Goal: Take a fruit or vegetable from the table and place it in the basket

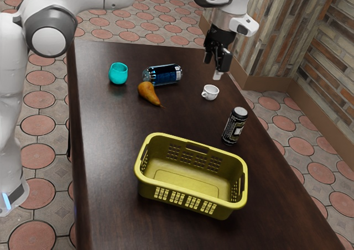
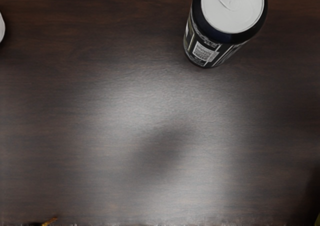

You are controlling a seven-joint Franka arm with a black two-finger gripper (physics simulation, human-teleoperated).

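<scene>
Nearest you in the exterior view is the yellow basket (image 1: 191, 204), upright with its open top facing up, so you can lower the fruit in over the rim. Its walls should keep a rounded thing from rolling off again. Just beyond its far side, toward the exterior view's right, a black can (image 1: 234, 126) stands on its base; being tall, it could be knocked over if you carry low past it.

Farther on, the pear (image 1: 147, 92) lies on its side on the table (image 1: 116, 150), as its tapering shape would have it, the stem pointing toward the exterior view's right and somewhat nearer. It is the fruit to fetch, and its rounded end probably gives you the surest grip. The small white cup (image 1: 210, 92) sits upright, well apart from it.

Your gripper (image 1: 213, 69) hangs above the table on the cup's side, fingers parted and nothing between them, so your next move is likely across to the pear, then down. Close behind the pear a blue can (image 1: 163, 74) lies on its side; whether they touch, you can't tell. Come down carefully there, as a nudge might roll it. The teal cup (image 1: 118, 73) stands upright beside that pair.
</scene>
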